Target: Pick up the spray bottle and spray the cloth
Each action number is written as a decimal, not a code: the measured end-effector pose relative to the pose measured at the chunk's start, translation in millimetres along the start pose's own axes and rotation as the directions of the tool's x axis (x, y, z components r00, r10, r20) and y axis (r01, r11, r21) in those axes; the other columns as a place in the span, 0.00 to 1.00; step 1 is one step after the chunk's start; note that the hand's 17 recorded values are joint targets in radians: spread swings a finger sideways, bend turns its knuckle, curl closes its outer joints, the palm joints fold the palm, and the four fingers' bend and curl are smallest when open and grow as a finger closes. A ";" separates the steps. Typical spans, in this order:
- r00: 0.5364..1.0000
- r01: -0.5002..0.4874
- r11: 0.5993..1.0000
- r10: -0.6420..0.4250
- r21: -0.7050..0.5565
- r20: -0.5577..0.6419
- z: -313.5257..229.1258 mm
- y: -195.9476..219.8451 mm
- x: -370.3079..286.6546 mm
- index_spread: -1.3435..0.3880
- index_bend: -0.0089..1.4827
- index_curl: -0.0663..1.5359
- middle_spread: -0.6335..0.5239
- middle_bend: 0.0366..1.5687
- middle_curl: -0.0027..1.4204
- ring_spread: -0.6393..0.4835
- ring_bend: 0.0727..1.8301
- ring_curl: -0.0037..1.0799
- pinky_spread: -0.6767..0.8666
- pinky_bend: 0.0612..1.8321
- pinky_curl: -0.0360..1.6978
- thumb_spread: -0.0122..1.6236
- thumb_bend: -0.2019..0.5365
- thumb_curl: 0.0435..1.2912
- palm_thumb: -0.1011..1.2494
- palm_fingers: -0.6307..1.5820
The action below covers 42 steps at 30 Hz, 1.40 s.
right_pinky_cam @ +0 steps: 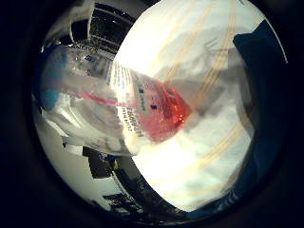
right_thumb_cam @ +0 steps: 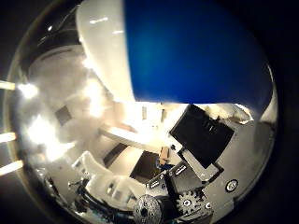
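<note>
A clear spray bottle [right_pinky_cam: 137, 107] with a printed label, a pink dip tube and red liquid in its base lies right against my palm and fills much of the little finger side view. Its blue spray head [right_thumb_cam: 196, 51] with a white collar [right_thumb_cam: 100, 51] looms large in the thumb side view. My right hand [right_thumb_cam: 196, 154] has black and white finger parts curled close beside the spray head, shut on the bottle. Beyond the bottle's base spreads a white cloth [right_pinky_cam: 209, 52] with thin yellow stripes.
The cloth lies on a blue surface [right_pinky_cam: 266, 95] that shows past its edge. Dark equipment [right_pinky_cam: 102, 166] stands on a pale floor beyond the bottle. Bright room lights [right_thumb_cam: 28, 91] and pale furniture show behind the spray head.
</note>
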State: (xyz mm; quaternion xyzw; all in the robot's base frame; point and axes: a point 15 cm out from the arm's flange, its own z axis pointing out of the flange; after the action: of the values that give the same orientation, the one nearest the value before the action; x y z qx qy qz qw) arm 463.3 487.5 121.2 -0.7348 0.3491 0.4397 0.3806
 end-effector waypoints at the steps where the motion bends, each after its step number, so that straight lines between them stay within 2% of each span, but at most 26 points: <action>1: 1.000 0.005 1.000 -0.005 -0.006 -0.004 0.0 1.2 0.8 0.56 0.15 0.42 0.48 0.57 0.33 0.45 0.68 0.45 0.17 0.51 0.50 0.56 0.23 0.47 0.67 0.55; 4: 1.000 0.011 1.000 -0.011 -0.025 -0.017 0.6 5.5 3.4 0.54 0.20 0.42 0.49 0.50 0.31 0.44 0.61 0.42 0.27 0.42 0.48 0.61 0.23 0.43 0.65 0.43; 5: 1.000 0.012 0.999 -0.013 -0.031 -0.021 0.6 6.9 4.4 0.54 0.20 0.41 0.50 0.49 0.31 0.45 0.59 0.40 0.29 0.41 0.48 0.61 0.23 0.43 0.65 0.43; 6: 1.000 0.013 0.999 -0.014 -0.033 -0.023 0.6 7.4 4.7 0.53 0.20 0.40 0.50 0.46 0.29 0.46 0.56 0.38 0.36 0.39 0.47 0.62 0.24 0.41 0.64 0.40; 10: 1.000 0.012 0.999 -0.012 -0.033 -0.024 -1.1 7.2 5.4 0.53 0.19 0.37 0.51 0.42 0.28 0.50 0.52 0.34 0.53 0.34 0.43 0.63 0.24 0.38 0.64 0.40; 16: 0.999 0.014 0.999 -0.015 -0.034 -0.030 -7.4 6.3 5.9 0.57 0.15 0.34 0.52 0.36 0.26 0.55 0.43 0.29 0.67 0.30 0.38 0.63 0.24 0.36 0.64 0.37; 25: 1.000 0.031 0.998 -0.031 -0.046 -0.001 -26.7 3.7 -13.8 0.58 0.13 0.30 0.52 0.30 0.25 0.61 0.33 0.24 0.71 0.24 0.31 0.63 0.24 0.33 0.62 0.39; 33: 0.997 0.081 0.997 -0.081 -0.014 -0.013 -52.8 -10.0 -39.1 0.59 0.12 0.28 0.52 0.27 0.25 0.62 0.30 0.23 0.72 0.22 0.27 0.64 0.24 0.32 0.62 0.41; 42: 0.997 0.065 0.998 -0.066 -0.020 -0.036 -84.0 14.8 -50.9 0.60 0.12 0.26 0.52 0.25 0.25 0.63 0.27 0.22 0.71 0.21 0.23 0.65 0.24 0.31 0.61 0.42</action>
State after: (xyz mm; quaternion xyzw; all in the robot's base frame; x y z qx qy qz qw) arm 463.9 416.9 191.0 -0.7573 0.3276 0.4167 0.3815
